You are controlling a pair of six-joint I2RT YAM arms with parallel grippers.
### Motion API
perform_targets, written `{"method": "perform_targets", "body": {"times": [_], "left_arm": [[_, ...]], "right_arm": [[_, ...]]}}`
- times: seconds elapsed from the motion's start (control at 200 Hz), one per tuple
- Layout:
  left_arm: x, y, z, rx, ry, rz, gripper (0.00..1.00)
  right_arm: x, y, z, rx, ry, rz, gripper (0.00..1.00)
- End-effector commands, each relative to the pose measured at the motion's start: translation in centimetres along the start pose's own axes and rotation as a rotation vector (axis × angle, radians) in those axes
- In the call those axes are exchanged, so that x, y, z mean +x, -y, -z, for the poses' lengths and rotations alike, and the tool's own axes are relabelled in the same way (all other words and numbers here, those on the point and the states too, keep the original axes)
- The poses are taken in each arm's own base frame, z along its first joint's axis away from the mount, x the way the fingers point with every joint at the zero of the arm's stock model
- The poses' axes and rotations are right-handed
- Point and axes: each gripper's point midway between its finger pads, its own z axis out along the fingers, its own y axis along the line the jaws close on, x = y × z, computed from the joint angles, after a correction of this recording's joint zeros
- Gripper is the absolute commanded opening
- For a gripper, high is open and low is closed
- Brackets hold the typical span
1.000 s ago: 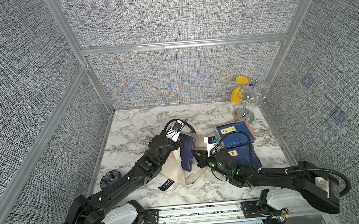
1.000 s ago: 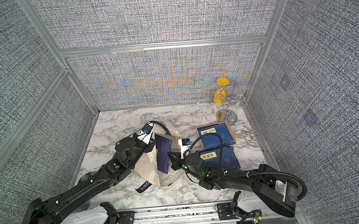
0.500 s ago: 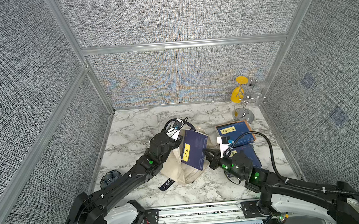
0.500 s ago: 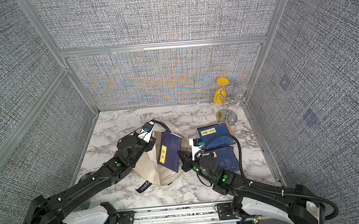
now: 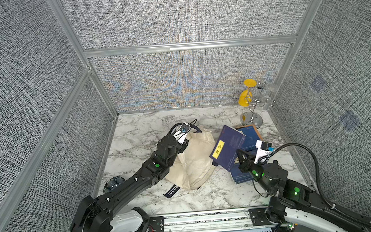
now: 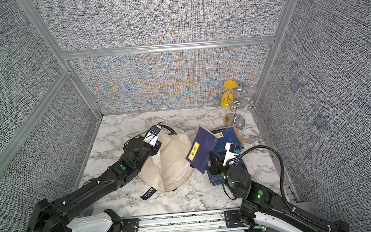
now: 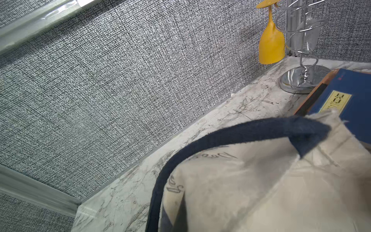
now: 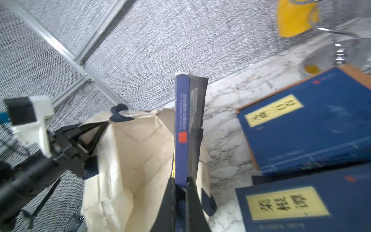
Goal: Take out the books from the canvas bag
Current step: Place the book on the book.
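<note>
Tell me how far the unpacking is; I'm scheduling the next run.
Done: two books, far book and near book, lie beside the canvas bag. In hand: the right end effector is shut on a third book, out of the bag; the left end effector pinches its rim. Left: set it down; the bag looks empty.

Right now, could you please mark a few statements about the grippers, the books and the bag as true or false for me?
1. The right gripper is shut on a book. True.
2. That book lies flat on the table. False: it is held tilted above the table.
3. The left gripper is shut on the bag. True.
4. The yellow glass stands upright. False: it hangs upside down on the metal rack.
5. No other books are out. False: two books lie on the table beside the bag.
</note>
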Motion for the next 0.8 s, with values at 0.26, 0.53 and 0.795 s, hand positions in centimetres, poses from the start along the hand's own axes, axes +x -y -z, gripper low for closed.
{"method": "perform_targets", "body": {"times": [0.26, 0.53, 0.795], "left_arm": [[-0.5, 0.3, 0.5, 0.038, 0.019, 0.001, 0.0], [-0.7, 0.4, 0.7, 0.048, 0.027, 0.006, 0.0], [-1.0, 0.4, 1.0, 0.055, 0.038, 0.011, 0.0]], "right_arm": [[-0.3, 10.4, 4.2, 0.394, 0.104, -0.191, 0.0], [2.2, 12.7, 4.2, 0.526, 0.074, -0.273, 0.0], [4.7, 14.5, 4.3, 0.645, 0.056, -0.389, 0.0]]}}
